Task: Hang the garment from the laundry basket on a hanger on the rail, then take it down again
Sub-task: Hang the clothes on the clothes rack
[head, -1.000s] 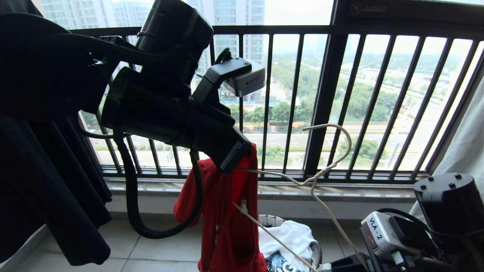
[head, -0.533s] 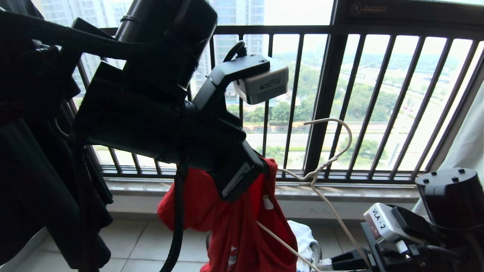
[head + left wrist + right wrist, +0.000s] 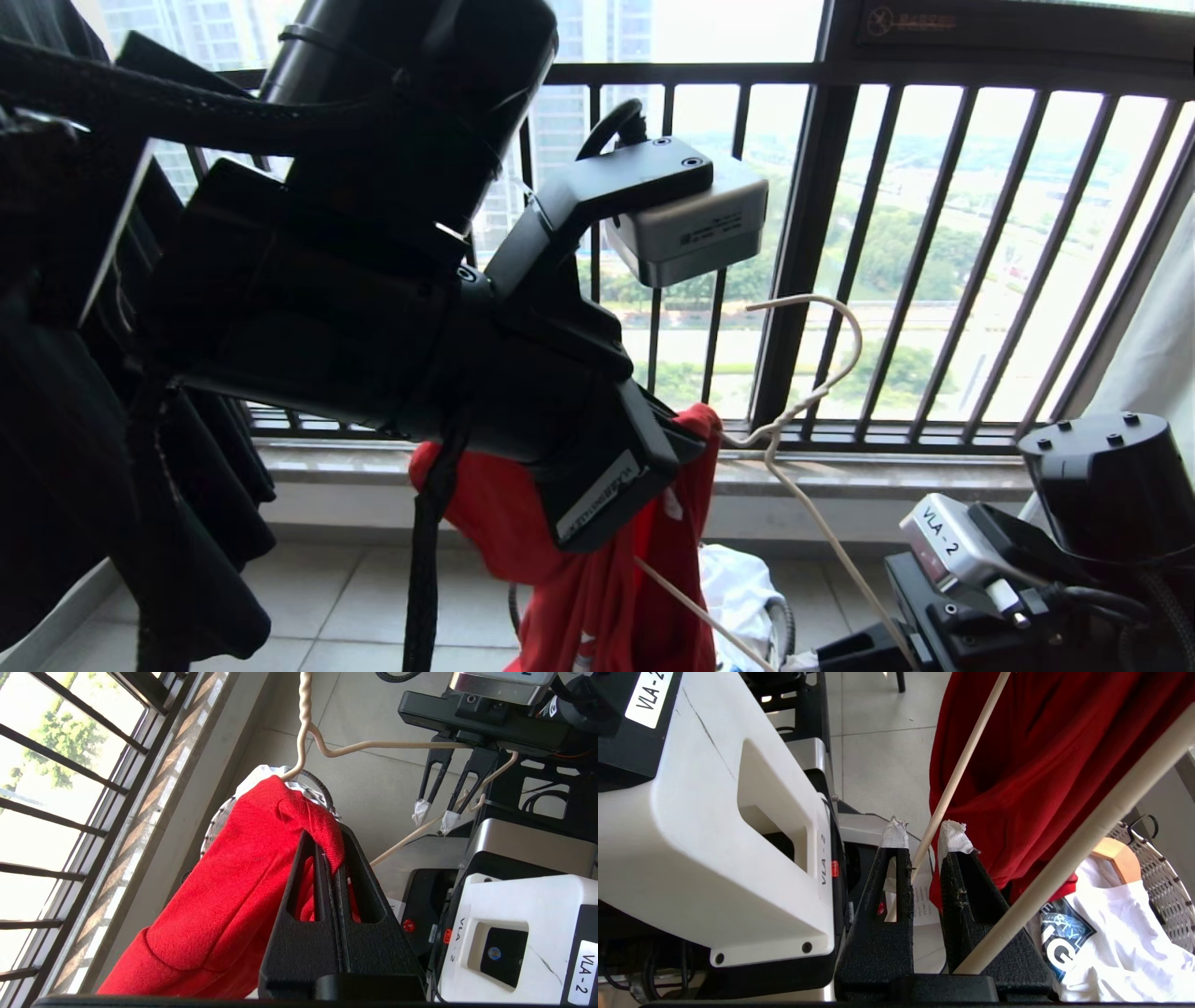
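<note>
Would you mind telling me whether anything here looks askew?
Yes: the hanger sits tilted, held by the right gripper, and the red T-shirt, bunched in the left gripper, drapes over only one of its arms.

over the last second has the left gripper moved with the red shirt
Yes. Against the fixed window railing in the head view, the left gripper, jaws shut on the red T-shirt, has shifted right and lower, toward the white wire hanger.

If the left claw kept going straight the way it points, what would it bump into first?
Probably the thin white wire hanger, just past the bright red T-shirt the left claw pinches. Depth is hard to judge.
</note>
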